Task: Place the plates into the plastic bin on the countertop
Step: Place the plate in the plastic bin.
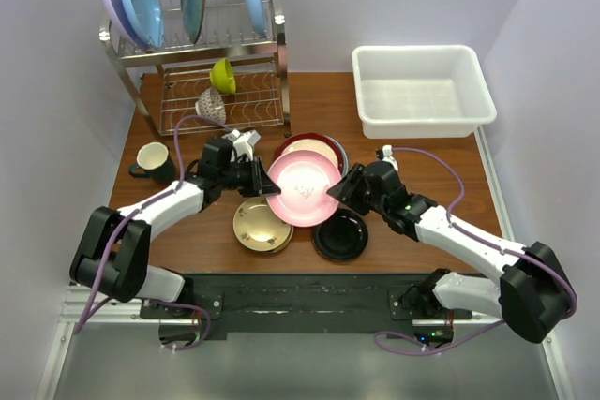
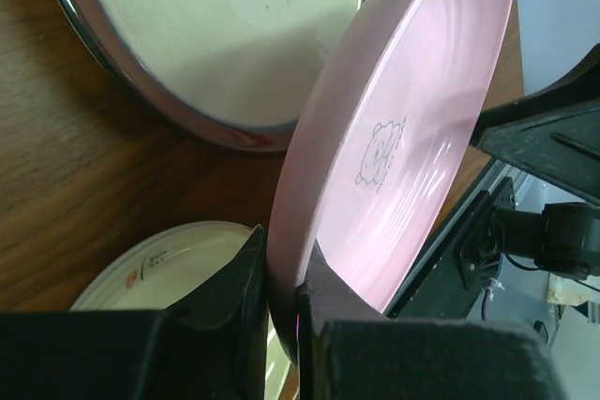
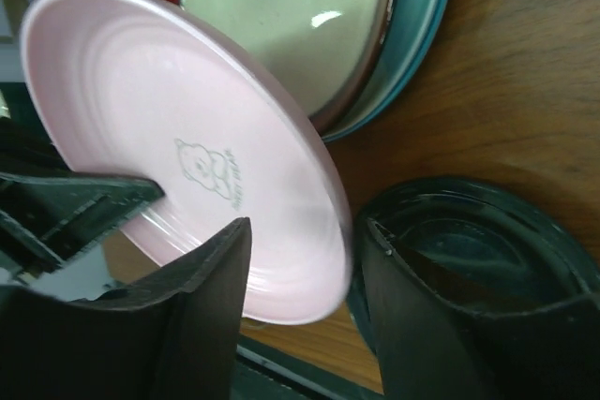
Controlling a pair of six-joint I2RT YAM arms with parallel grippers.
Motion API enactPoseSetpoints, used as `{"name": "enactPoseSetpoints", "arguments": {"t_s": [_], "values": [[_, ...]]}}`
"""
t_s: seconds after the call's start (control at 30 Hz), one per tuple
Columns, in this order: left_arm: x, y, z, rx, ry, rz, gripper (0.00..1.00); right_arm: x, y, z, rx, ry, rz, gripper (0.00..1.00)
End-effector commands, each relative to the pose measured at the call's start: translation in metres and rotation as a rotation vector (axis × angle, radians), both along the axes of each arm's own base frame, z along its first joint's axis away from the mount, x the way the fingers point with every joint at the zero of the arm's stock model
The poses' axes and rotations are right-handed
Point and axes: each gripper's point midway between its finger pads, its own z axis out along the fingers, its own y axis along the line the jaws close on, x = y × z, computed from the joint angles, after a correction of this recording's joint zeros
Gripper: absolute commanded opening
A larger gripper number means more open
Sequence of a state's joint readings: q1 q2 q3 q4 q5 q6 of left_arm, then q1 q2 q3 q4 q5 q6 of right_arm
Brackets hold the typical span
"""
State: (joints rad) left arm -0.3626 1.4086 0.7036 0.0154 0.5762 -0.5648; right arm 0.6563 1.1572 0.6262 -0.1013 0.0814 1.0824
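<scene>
Well, pink round plate (image 1: 305, 189): held tilted above the reddish-brown wooden countertop (image 1: 431, 175), between the two arms.
Left gripper (image 2: 281, 280): fingers pinching the pink plate's rim, one on each face.
Right gripper (image 3: 305, 274): fingers spread, the plate's opposite edge sitting loosely between them.
White rectangular plastic bin (image 1: 420, 125): at the far right of the countertop, well apart from the pink plate, no plate in it.
Maroon-rimmed cream plate (image 1: 314, 145): stacked on a teal one, just behind the pink plate.
Gold-tan plate (image 1: 259, 227): stacked on another plate, near left.
Glossy black plate (image 1: 340, 237): flat beside it, under the right gripper.
</scene>
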Motion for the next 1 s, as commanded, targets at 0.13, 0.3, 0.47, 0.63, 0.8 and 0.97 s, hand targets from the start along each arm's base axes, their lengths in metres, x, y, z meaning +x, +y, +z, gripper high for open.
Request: {"name": "enactPoseSetpoints", "arguments": {"t_s": [0.13, 0.3, 0.47, 0.63, 0.8, 0.97], "values": [[-0.012, -0.015, 0.035, -0.132, -0.08, -0.082, 0.0, 0.001, 0.007, 0.016, 0.07, -0.054, 0.012, 0.67], [-0.016, -0.019, 0.044, -0.169, -0.095, -0.107, 0.0, 0.0, 0.009, 0.015, 0.077, -0.058, 0.021, 0.65], [-0.018, -0.02, 0.046, -0.189, -0.094, -0.112, 0.0, 0.002, 0.017, 0.022, 0.131, -0.099, 0.047, 0.48], [-0.022, -0.021, 0.046, -0.208, -0.082, -0.114, 0.0, -0.001, 0.025, 0.025, 0.182, -0.12, 0.088, 0.36], [-0.023, -0.021, 0.043, -0.204, -0.077, -0.111, 0.0, -0.002, 0.032, 0.03, 0.214, -0.137, 0.119, 0.03], [-0.024, -0.019, 0.042, -0.19, -0.075, -0.108, 0.67, -0.004, 0.028, 0.029, 0.199, -0.137, 0.112, 0.0]]}}
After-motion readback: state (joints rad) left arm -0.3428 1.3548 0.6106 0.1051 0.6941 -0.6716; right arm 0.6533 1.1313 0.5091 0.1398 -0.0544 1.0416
